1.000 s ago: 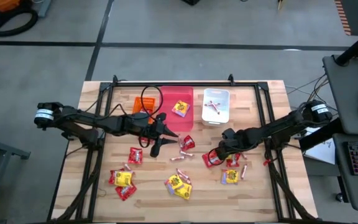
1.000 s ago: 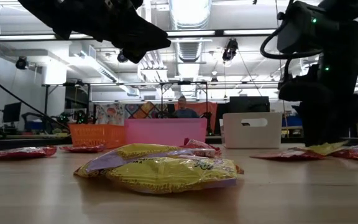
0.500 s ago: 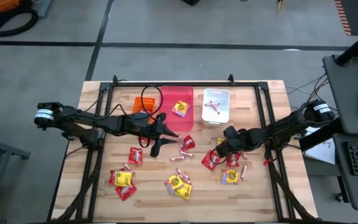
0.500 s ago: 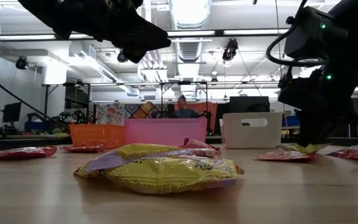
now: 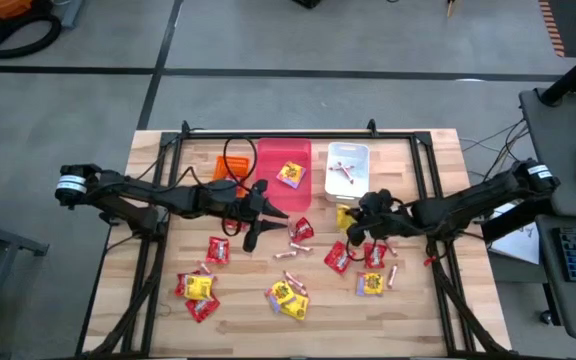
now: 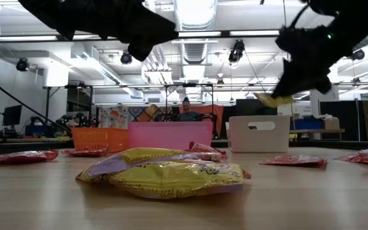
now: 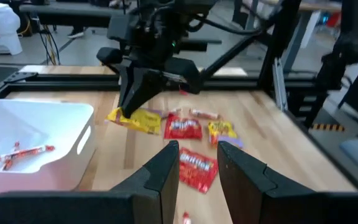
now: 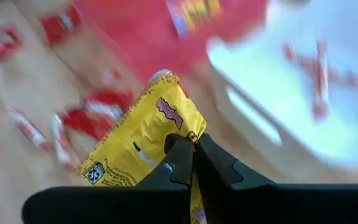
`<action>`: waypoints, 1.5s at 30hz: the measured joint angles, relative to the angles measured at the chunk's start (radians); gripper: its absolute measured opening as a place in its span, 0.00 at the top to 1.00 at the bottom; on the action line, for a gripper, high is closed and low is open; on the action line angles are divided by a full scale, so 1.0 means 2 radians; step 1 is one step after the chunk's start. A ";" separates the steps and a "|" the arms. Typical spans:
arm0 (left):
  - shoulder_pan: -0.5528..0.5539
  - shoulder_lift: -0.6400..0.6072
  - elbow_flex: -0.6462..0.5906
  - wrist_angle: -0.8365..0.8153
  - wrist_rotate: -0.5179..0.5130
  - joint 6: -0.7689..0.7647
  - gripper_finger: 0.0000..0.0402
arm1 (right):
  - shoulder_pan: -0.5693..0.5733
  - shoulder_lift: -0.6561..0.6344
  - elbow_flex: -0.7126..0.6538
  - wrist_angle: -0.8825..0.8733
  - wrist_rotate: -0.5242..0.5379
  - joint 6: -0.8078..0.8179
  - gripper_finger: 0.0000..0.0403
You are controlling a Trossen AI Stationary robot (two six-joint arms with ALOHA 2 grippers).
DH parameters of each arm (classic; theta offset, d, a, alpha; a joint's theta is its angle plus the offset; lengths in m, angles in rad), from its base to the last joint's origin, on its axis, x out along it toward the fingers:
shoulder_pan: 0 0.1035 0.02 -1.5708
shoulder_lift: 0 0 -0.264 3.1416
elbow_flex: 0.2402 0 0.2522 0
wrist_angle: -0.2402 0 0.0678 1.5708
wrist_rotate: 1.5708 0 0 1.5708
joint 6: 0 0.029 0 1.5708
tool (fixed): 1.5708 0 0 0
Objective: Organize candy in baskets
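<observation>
2 slim black arms, each built of jointed dark segments, with a white band at the outer end of the left arm (image 5: 71,186) and another on the right arm (image 5: 539,171). A thin black cable loops over the left forearm. Each ends in 2 matte black, blunt-tipped fingers (image 7: 167,168), while the right arm carries small green indicator lights.
</observation>
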 joint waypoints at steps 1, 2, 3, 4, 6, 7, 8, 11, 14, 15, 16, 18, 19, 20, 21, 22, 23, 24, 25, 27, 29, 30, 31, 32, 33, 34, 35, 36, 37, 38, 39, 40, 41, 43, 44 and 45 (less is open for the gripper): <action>0.000 0.000 0.000 0.004 0.000 -0.004 0.77 | 0.001 0.000 -0.001 0.024 0.008 -0.022 0.98; 0.000 0.000 0.000 0.009 0.000 -0.008 0.77 | 0.003 0.001 -0.001 0.048 0.014 -0.045 0.98; 0.000 0.000 0.000 0.012 0.000 -0.011 0.77 | 0.004 0.005 -0.001 0.075 0.018 -0.069 0.98; 0.000 0.000 0.000 0.015 0.000 -0.015 0.77 | 0.006 0.010 -0.001 0.103 0.019 -0.096 0.98; 0.000 0.000 0.000 0.020 0.000 -0.023 0.76 | 0.008 0.025 -0.001 0.161 0.023 -0.150 0.98; 0.000 0.000 0.000 0.022 0.000 -0.026 0.75 | 0.008 0.035 -0.001 0.195 0.027 -0.177 0.98; 0.000 0.000 0.000 0.022 0.000 -0.027 0.74 | 0.007 0.046 -0.001 0.231 0.031 -0.210 0.98; 0.000 0.000 0.000 0.023 -0.003 -0.034 0.70 | 0.007 0.087 -0.001 0.360 0.048 -0.318 0.98; -0.001 0.000 0.000 0.016 -0.036 -0.039 0.64 | 0.008 0.133 -0.001 0.493 0.050 -0.419 0.98; -0.001 0.000 0.000 0.013 -0.050 -0.039 0.62 | 0.008 0.148 -0.001 0.537 0.056 -0.447 0.98; -0.001 0.000 0.000 0.009 -0.064 -0.039 0.59 | 0.009 0.163 -0.001 0.572 0.063 -0.474 0.98; 0.000 0.000 0.000 0.006 -0.089 -0.039 0.55 | 0.008 0.194 0.000 0.639 0.079 -0.519 0.98; 0.000 0.000 0.000 0.006 -0.095 -0.039 0.54 | 0.008 0.209 0.002 0.664 0.089 -0.538 0.98; 0.000 0.000 0.000 0.006 -0.102 -0.039 0.52 | 0.008 0.223 0.006 0.684 0.097 -0.552 0.98; 0.000 0.000 0.000 0.008 -0.102 -0.039 0.51 | 0.008 0.238 0.011 0.702 0.100 -0.564 0.98; 0.000 0.000 -0.001 0.014 -0.102 -0.039 0.50 | 0.008 0.250 0.018 0.713 0.103 -0.575 0.98; 0.000 0.000 -0.001 0.020 -0.102 -0.039 0.49 | 0.008 0.264 0.026 0.722 0.109 -0.586 0.98; 0.000 0.000 -0.001 0.024 -0.102 -0.039 0.48 | 0.008 0.277 0.036 0.729 0.116 -0.597 0.98; 0.000 0.002 -0.001 0.028 -0.102 -0.039 0.47 | 0.008 0.288 0.047 0.730 0.124 -0.610 0.98; -0.001 0.006 -0.001 0.027 -0.102 -0.041 0.46 | 0.008 0.308 0.069 0.728 0.139 -0.637 0.98; -0.001 0.014 -0.001 0.028 -0.107 -0.049 0.46 | 0.009 0.321 0.089 0.729 0.140 -0.662 0.98; 0.000 0.019 -0.001 0.029 -0.108 -0.050 0.46 | 0.010 0.327 0.098 0.729 0.144 -0.669 0.98; 0.000 0.024 -0.001 0.029 -0.110 -0.051 0.46 | 0.010 0.331 0.106 0.729 0.149 -0.675 0.98; -0.001 0.030 -0.001 0.028 -0.110 -0.051 0.46 | 0.010 0.333 0.111 0.729 0.150 -0.680 0.98; 0.000 0.036 -0.001 0.031 -0.111 -0.052 0.46 | 0.010 0.333 0.114 0.727 0.152 -0.684 0.98; 0.000 0.042 -0.001 0.033 -0.111 -0.053 0.46 | 0.010 0.333 0.117 0.726 0.151 -0.688 0.98; 0.000 0.047 -0.001 0.032 -0.111 -0.056 0.46 | 0.010 0.333 0.118 0.725 0.147 -0.688 0.98; 0.000 0.052 -0.001 0.036 -0.111 -0.057 0.47 | 0.010 0.332 0.118 0.724 0.145 -0.687 0.98; 0.000 0.056 -0.001 0.039 -0.111 -0.058 0.47 | 0.010 0.332 0.118 0.725 0.144 -0.684 0.98; 0.000 0.060 -0.001 0.040 -0.112 -0.059 0.49 | 0.010 0.332 0.118 0.724 0.144 -0.683 0.98; 0.000 0.063 -0.001 0.043 -0.115 -0.060 0.50 | 0.010 0.332 0.118 0.724 0.144 -0.682 0.98; 0.000 0.065 -0.001 0.047 -0.116 -0.059 0.53 | 0.010 0.332 0.117 0.724 0.144 -0.682 0.98; 0.000 0.066 -0.001 0.049 -0.117 -0.059 0.56 | 0.010 0.332 0.117 0.724 0.144 -0.679 0.98; 0.000 0.066 -0.001 0.049 -0.118 -0.055 0.65 | 0.010 0.332 0.117 0.724 0.143 -0.660 0.98; 0.000 0.065 -0.001 0.049 -0.118 -0.051 0.71 | 0.010 0.332 0.116 0.724 0.141 -0.651 0.98; 0.000 0.063 -0.001 0.049 -0.118 -0.048 0.77 | 0.010 0.331 0.115 0.724 0.135 -0.647 0.98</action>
